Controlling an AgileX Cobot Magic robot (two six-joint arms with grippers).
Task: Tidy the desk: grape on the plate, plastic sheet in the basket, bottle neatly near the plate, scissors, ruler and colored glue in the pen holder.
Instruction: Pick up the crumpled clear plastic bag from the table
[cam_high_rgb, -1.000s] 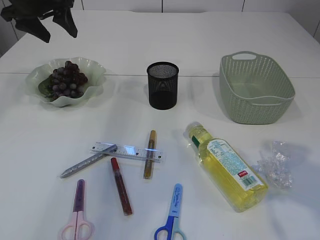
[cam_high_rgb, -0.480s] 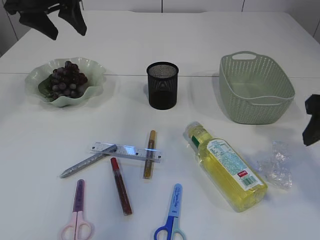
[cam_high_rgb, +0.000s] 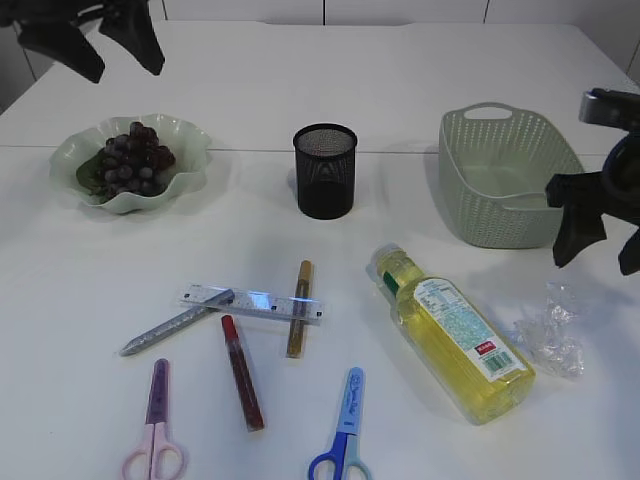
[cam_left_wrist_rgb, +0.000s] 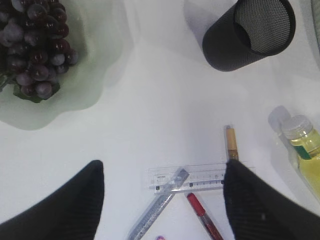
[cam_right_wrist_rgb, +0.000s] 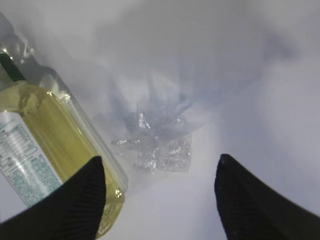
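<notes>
The white worktop (cam_high_rgb: 320, 90) carries everything, and it has much free room at the far side and in the middle. The basket (cam_high_rgb: 512, 180) stands far right, with nothing in it that I can see. The bottle (cam_high_rgb: 455, 335) lies on its side near right, well apart from the plate (cam_high_rgb: 190, 150), so this step is not done. The grape (cam_high_rgb: 130, 160) already rests on the plate, far left. The pen holder (cam_high_rgb: 325, 170) stands between plate and basket, and I think nothing is placed inside.

The ruler (cam_high_rgb: 250, 303), three colored glue sticks (cam_high_rgb: 242, 372) and two scissors (cam_high_rgb: 345, 430) lie near, close to the near edge. The plastic sheet (cam_right_wrist_rgb: 162, 142) lies just beside the bottle.

My right gripper (cam_high_rgb: 600, 230) hangs above the sheet, jaws released, grasping nothing. My left gripper (cam_high_rgb: 85, 30) hangs above the plate's far side, jaws also released.
</notes>
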